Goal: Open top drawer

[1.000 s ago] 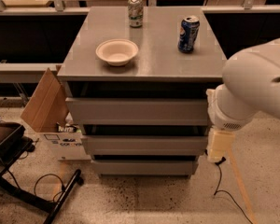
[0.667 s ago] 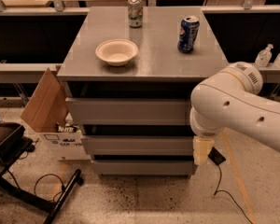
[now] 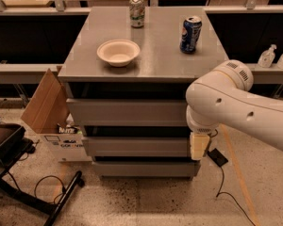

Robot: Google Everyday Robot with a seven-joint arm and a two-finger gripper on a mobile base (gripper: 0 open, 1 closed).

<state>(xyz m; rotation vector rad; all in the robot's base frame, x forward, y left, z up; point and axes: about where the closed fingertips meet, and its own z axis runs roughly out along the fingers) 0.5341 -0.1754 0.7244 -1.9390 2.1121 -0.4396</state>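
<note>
The top drawer (image 3: 127,112) is the widest of three grey drawer fronts, flat and handleless, just under the grey cabinet top (image 3: 160,55). A dark gap runs above it. My white arm (image 3: 236,107) reaches in from the right and covers the drawer's right end. My gripper (image 3: 199,146) shows as a beige end piece hanging below the arm, in front of the right end of the middle drawer (image 3: 132,146). The bottom drawer (image 3: 141,168) sits below it.
On the cabinet top stand a white bowl (image 3: 118,52), a green can (image 3: 137,11) and a blue can (image 3: 190,34). An open cardboard box (image 3: 47,107) leans at the left. A black chair base (image 3: 19,173) and cables (image 3: 221,182) lie on the floor.
My arm has swung left and down, from beside the cabinet's right edge to in front of the right ends of the top and middle drawers. The drawers look unmoved.
</note>
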